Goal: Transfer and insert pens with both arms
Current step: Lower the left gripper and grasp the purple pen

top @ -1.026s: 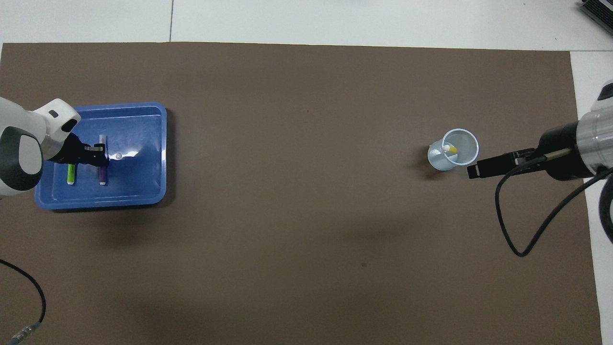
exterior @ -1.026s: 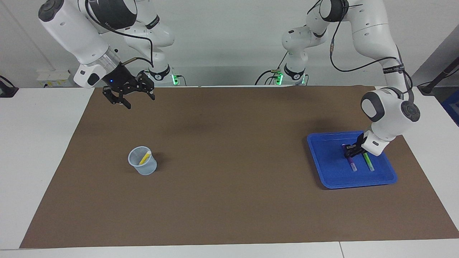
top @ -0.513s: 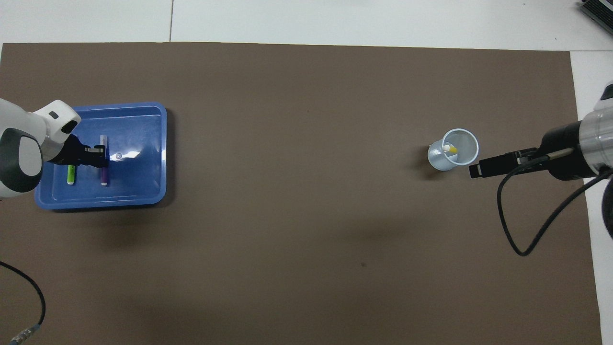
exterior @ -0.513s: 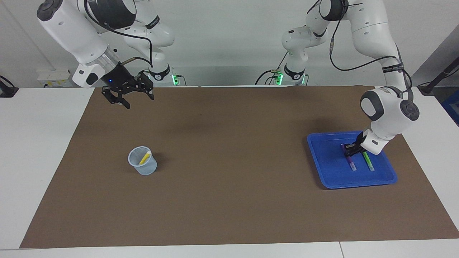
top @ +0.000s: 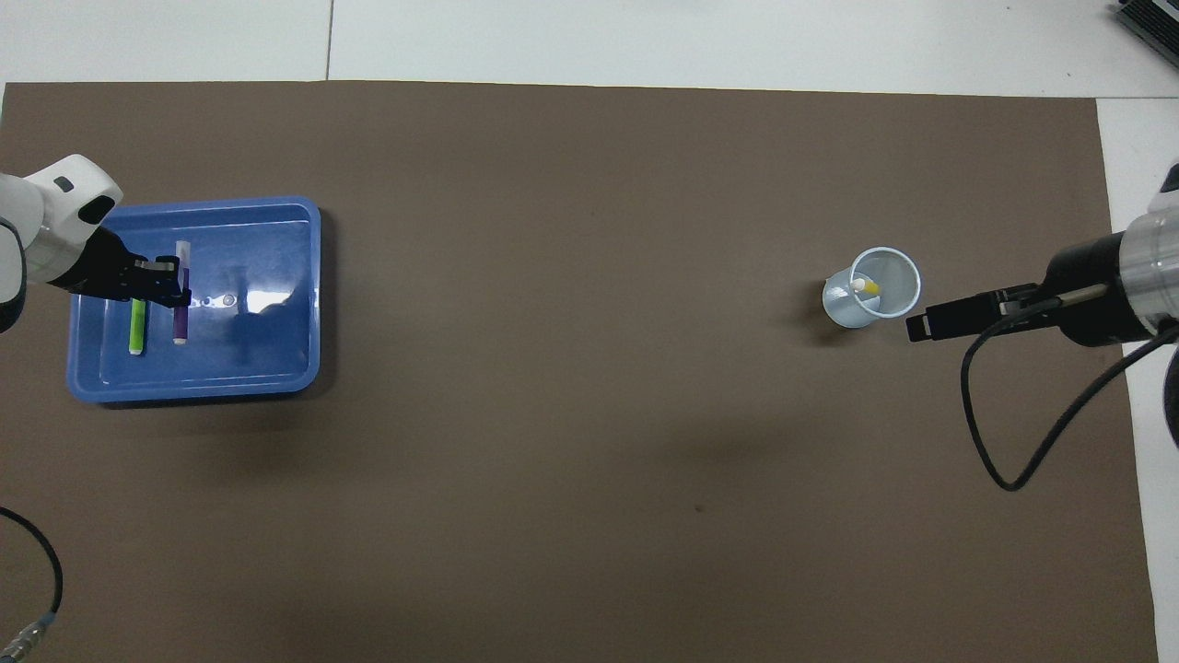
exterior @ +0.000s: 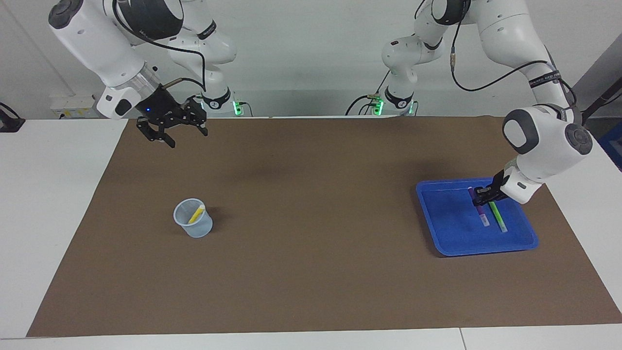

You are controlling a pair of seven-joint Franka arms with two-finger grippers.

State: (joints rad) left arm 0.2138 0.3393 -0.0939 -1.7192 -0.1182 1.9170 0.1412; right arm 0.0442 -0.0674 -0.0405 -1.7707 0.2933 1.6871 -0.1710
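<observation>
I'm holding the left gripper (exterior: pixel 478 195) over the blue tray (exterior: pixel 447 238), which is sitting at the left arm's end of the table, and it is clamping the purple pen (exterior: pixel 480 210) by its upper part. The pen is hanging clear of the tray floor, tilted, its pale end pointing down. In the overhead view the same gripper (top: pixel 173 287) is pinching that purple pen (top: pixel 180 313) just beside the green pen (top: pixel 137 327). The green pen (exterior: pixel 498 217) is lying flat in the tray, apart from the fingers. At the right arm's end, the yellow pen (exterior: pixel 196 214) is leaning inside the clear cup (exterior: pixel 193 224), pale end up. I'm keeping the right arm waiting, its gripper (exterior: pixel 172 130) raised over the brown mat (exterior: pixel 311 272), fingers spread wide and gripping nothing.
</observation>
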